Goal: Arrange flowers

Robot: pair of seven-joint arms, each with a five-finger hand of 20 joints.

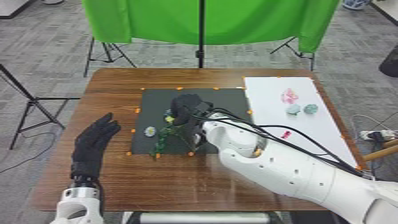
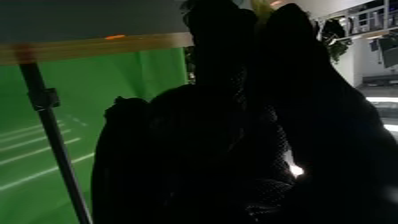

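Right arm cropped; right hand partly hides greenery.

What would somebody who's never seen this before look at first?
Probably the big bright green cloth hanging behind the table. Next, maybe the chunky white right arm coming in from the bottom right, with its black-gloved right hand over the dark mat, near a leafy green strand. The little pink thing on the white sheet at the right stands out too.
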